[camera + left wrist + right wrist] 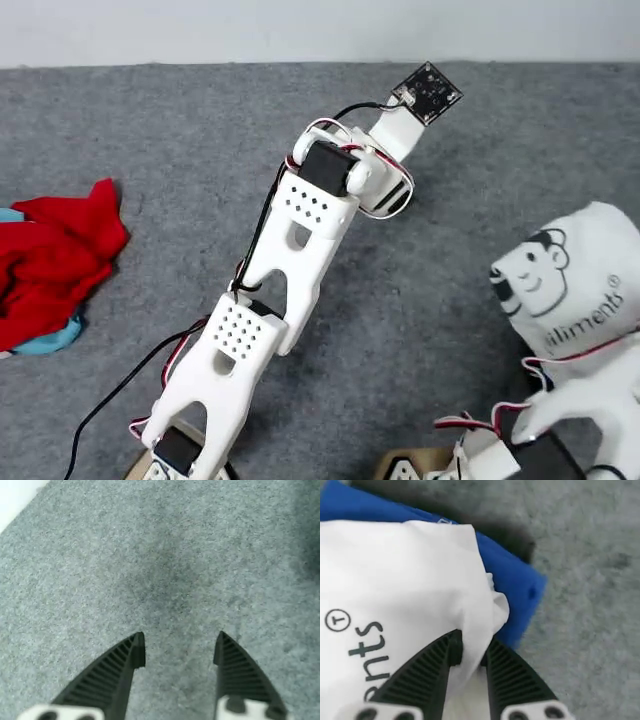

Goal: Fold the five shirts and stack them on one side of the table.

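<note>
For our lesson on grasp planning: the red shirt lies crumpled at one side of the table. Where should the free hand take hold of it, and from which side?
Probably the pointed corner of the red shirt that juts toward the middle of the table: it stands clear of the heap and of the light blue shirt beneath. Come from the middle, where the open left hand hangs.

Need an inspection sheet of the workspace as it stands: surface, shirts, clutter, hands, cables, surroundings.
Surface: grey felt-like table cover.
Job's things: white shirt at the right edge, lying on a blue shirt; red shirt crumpled at the left edge over a light blue cloth.
Clutter: nothing seen.
Hands: left hand open above the cover; right hand shut on the white shirt's edge.
Cables: black cable by the left arm's base; wires along both arms.
Surroundings: white wall behind the table.
</note>
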`<state>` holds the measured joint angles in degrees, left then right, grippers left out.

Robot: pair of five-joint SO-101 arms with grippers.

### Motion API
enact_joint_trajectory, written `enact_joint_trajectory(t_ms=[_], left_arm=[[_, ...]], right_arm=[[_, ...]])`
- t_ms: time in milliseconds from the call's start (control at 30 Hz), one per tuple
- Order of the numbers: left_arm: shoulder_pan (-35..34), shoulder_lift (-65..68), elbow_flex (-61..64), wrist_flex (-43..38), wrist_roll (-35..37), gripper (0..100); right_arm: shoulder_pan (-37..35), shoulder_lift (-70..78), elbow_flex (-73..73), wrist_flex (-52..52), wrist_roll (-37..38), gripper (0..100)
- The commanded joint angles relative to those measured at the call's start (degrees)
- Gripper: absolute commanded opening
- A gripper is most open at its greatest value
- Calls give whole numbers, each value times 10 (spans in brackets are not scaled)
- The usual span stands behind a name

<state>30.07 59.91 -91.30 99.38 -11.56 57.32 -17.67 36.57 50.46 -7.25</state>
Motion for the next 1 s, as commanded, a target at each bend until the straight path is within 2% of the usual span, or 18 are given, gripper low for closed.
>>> enact_joint_trajectory(t_ms=[0,100,200,300,500,600,733,867,967], left_arm=[[7,-40,-1,11,2,229],[7,-40,-1,11,2,229],[5,-40,-1,11,4,231],[4,-40,-1,12,3,232],[4,-47,-1,13,-45,271],[-13,-81,-1,13,-45,285],[-88,-176,-1,12,-43,284],[-214,-248,11,12,-34,283],[-317,-270,77,12,7,283]], right_arm=[[35,0,-3,0,-6,15],[39,0,-3,6,7,23],[29,0,-11,38,80,111],[27,0,-42,114,87,174],[26,-1,-165,247,149,187],[26,-1,-228,320,178,184],[27,-1,-278,393,209,184],[28,-2,-290,424,214,184],[27,-2,-289,428,214,184]])
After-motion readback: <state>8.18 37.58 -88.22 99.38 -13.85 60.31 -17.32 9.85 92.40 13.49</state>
